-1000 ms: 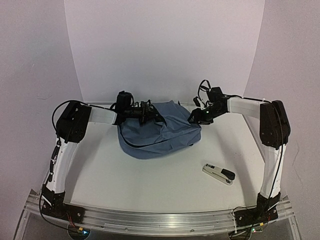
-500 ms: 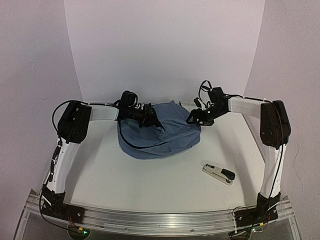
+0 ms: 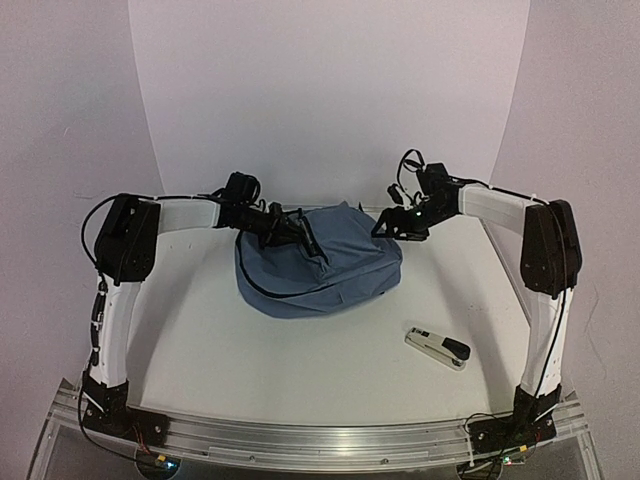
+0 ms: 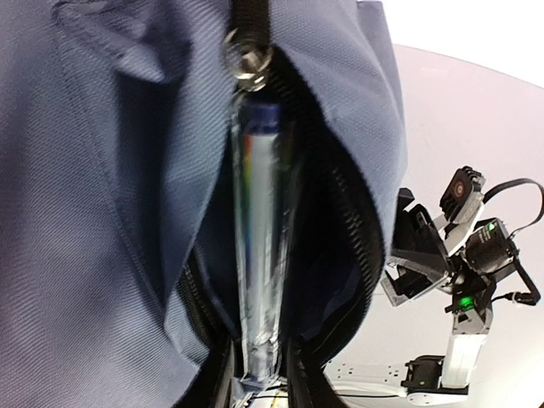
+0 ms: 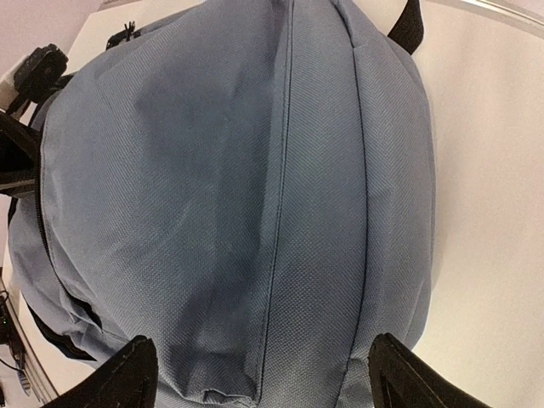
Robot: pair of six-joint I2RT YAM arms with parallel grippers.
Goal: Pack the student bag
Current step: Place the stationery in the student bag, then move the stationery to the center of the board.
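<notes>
the bag (image 3: 320,272) sat at the back of the white bench (image 3: 300,365), in the middle, between the two arms. it was soft and grey-blue, slumped into a round heap, and it was the biggest thing there. seams ran down its cloth, and a black strap poked out at its far edge in the right wrist view. a black zipper (image 4: 361,246) ran along the open mouth, with a round metal pull (image 4: 246,58) at one end. the inside looked dark.

a flat clear packet (image 4: 259,255) stood in the open mouth, between the two sides of the zipper. something blue and white showed inside it. it filled the middle of the slot.

the left hand (image 3: 305,237) was at the top of the bag, right by the opening. the packet ran down to the spot where this hand's fingers were, but i could not tell if the hand was gripping it or had let go.

the right hand (image 3: 393,228) was at the right end of the bag, just above the cloth. its fingers (image 5: 127,374) were spread wide apart and it held nothing.

a black and silver stapler (image 3: 437,347) lay on the bench well apart from the bag, on the right side, nearer the arm bases.
</notes>
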